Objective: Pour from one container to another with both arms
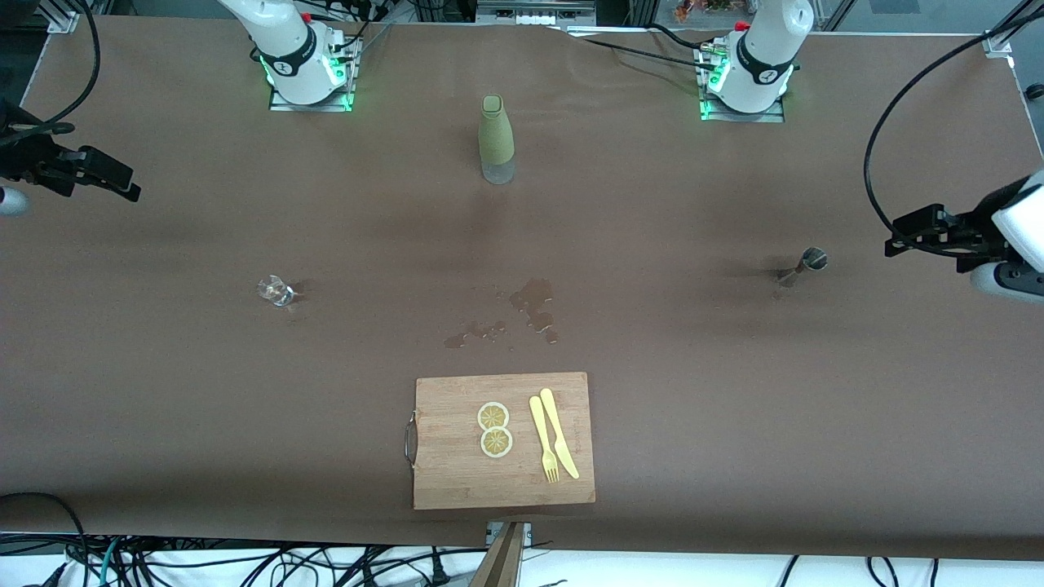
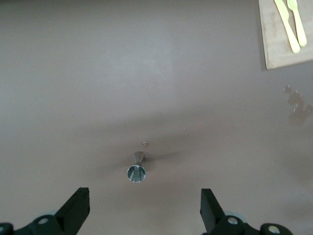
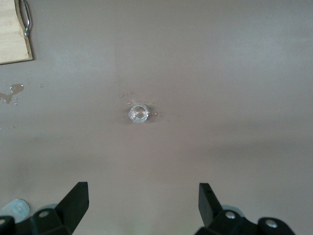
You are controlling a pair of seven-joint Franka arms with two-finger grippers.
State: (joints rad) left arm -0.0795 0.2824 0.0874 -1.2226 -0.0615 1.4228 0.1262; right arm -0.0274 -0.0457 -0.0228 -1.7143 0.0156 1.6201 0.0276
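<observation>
A small clear glass [image 1: 276, 290] [image 3: 138, 113] stands on the brown table toward the right arm's end. My right gripper [image 1: 122, 183] [image 3: 142, 205] hangs open and empty in the air off to the side of it, well apart. A metal jigger [image 1: 803, 265] [image 2: 136, 171] stands toward the left arm's end. Well apart from the jigger, high above the table, my left gripper [image 1: 897, 234] [image 2: 145, 210] is open and holds nothing. A green sleeved bottle [image 1: 496, 139] stands upright between the two arm bases.
A wooden cutting board [image 1: 457, 481] [image 2: 276, 49] [image 3: 12, 39] lies near the front camera with two lemon slices [image 1: 494, 429], a yellow fork [image 1: 543, 444] and knife [image 1: 559, 432]. A wet spill [image 1: 532, 308] [image 2: 298, 105] [image 3: 10, 93] marks the table's middle.
</observation>
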